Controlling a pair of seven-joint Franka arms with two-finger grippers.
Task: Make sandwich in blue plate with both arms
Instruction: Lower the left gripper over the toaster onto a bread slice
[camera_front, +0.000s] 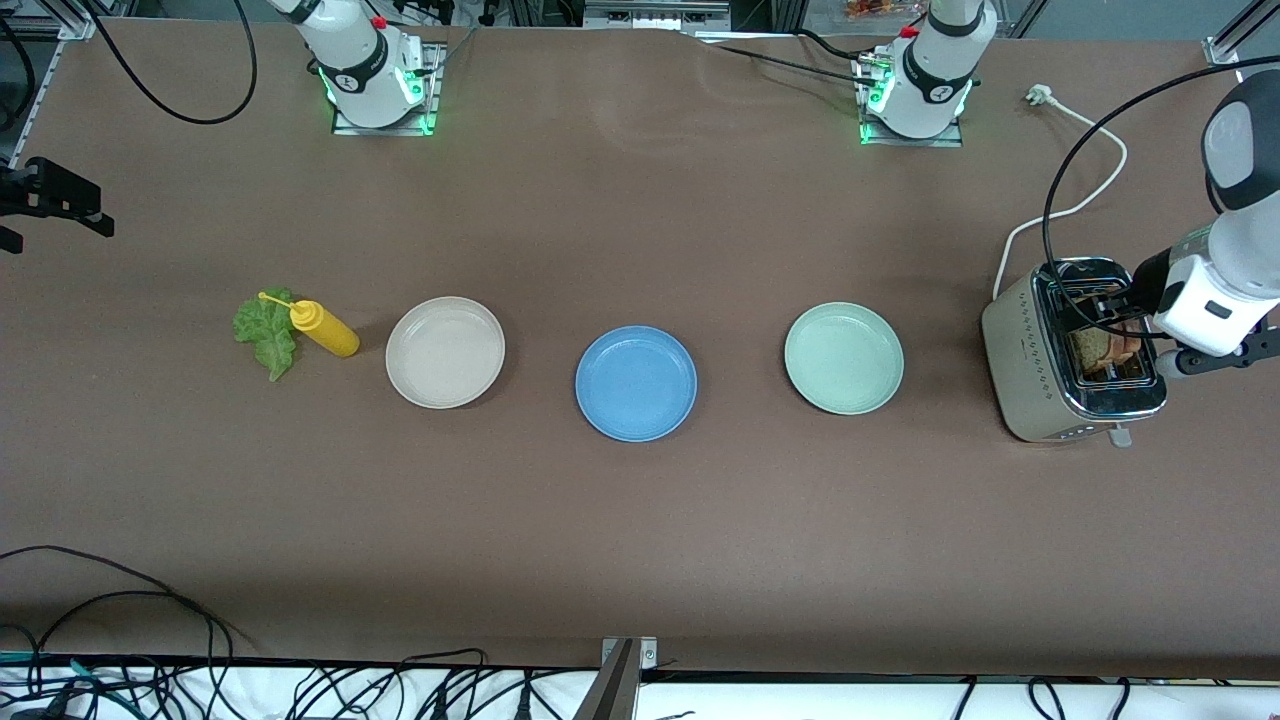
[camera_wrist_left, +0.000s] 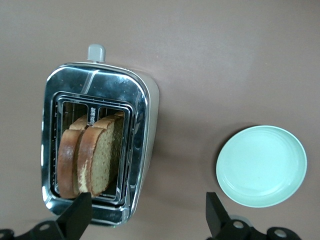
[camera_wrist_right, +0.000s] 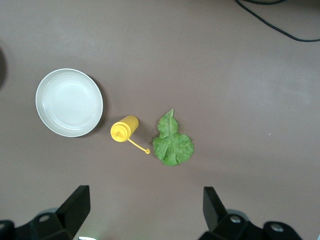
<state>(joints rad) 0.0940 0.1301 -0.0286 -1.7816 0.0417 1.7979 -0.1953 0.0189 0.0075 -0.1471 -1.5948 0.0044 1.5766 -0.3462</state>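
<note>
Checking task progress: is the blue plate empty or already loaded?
Empty. The blue plate shows only its bare surface; both bread slices stand in the toaster.

- Bright, even overhead light; plates cast short soft shadows toward 4 o'clock.
- Chrome toaster (camera_wrist_left: 95, 145) top shows mirror glare.
- Green status lights glow at both arm bases.
- All views sharp.
</note>
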